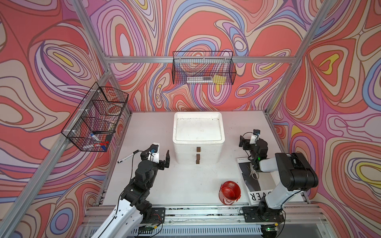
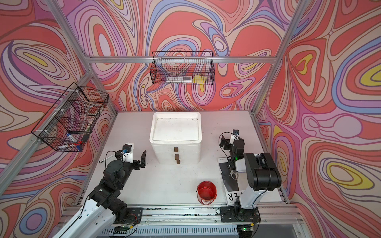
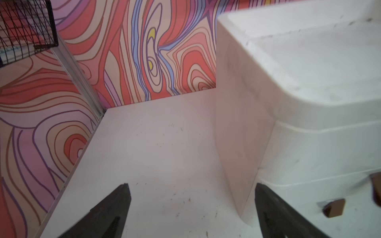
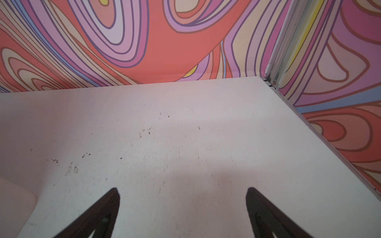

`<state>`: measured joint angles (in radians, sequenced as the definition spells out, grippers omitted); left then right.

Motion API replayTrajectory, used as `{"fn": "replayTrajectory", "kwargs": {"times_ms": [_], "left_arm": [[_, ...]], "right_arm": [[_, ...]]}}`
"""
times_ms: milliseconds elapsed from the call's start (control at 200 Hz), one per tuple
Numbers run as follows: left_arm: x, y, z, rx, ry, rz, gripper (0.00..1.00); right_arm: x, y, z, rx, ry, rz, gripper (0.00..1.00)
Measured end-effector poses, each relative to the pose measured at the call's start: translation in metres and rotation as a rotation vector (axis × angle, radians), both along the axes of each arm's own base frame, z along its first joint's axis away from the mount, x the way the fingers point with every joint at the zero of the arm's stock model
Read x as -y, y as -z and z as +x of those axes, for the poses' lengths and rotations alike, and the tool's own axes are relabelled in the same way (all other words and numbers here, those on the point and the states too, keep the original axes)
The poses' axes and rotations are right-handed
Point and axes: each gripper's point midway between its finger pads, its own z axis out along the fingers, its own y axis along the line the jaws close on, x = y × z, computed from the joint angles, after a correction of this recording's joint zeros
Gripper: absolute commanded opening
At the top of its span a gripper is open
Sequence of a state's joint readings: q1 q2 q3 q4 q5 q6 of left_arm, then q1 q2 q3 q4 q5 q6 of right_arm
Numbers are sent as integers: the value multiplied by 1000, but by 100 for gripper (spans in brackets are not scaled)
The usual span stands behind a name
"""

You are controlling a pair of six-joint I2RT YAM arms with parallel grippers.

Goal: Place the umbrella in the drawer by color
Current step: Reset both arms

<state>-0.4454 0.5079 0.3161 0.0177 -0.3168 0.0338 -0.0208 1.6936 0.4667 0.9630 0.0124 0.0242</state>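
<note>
No umbrella shows in any view. The white drawer unit [image 1: 208,153] [image 2: 186,153] stands at the middle back of the table, with small brown handles [image 1: 198,149] down its front and its drawers pushed in. My left gripper [image 1: 155,152] [image 2: 131,153] hovers open just left of the unit's front corner. In the left wrist view the unit [image 3: 309,144] and a handle [image 3: 334,207] lie beside the open left gripper [image 3: 192,184]. My right gripper [image 1: 248,140] [image 2: 226,142] hangs open to the right of the unit, and the right wrist view shows only bare table between its fingers [image 4: 183,188].
A red bucket [image 1: 229,192] stands near the front edge. A black-and-white magazine [image 1: 250,181] lies under the right arm. A pen [image 1: 126,157] lies at the left edge. Wire baskets hang on the back wall [image 1: 203,69] and the left wall [image 1: 97,117].
</note>
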Motion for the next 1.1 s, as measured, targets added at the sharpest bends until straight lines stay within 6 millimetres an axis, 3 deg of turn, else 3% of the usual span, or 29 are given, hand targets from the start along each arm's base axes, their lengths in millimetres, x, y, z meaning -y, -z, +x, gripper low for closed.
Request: {"fn": "replayTrajectory", "kwargs": {"times_ms": [85, 340, 576, 646, 806, 941, 1102], "left_arm": [[-1, 19, 0, -25, 20, 99, 99], [5, 44, 14, -101, 33, 188, 99], [0, 115, 25, -333, 15, 258, 99], [-2, 126, 31, -367, -6, 261, 99], [8, 124, 70, -312, -30, 224, 99], [5, 130, 95, -316, -86, 251, 99], [10, 103, 124, -240, -120, 238, 99]], "right_arm": [[0, 0, 0, 0, -3, 1, 98], [-1, 0, 0, 0, -5, 2, 98], [-1, 0, 0, 0, -6, 2, 98], [-1, 0, 0, 0, -6, 2, 98], [-1, 0, 0, 0, -7, 2, 98], [-2, 0, 0, 0, -8, 2, 98], [-2, 0, 0, 0, -9, 2, 98]]}}
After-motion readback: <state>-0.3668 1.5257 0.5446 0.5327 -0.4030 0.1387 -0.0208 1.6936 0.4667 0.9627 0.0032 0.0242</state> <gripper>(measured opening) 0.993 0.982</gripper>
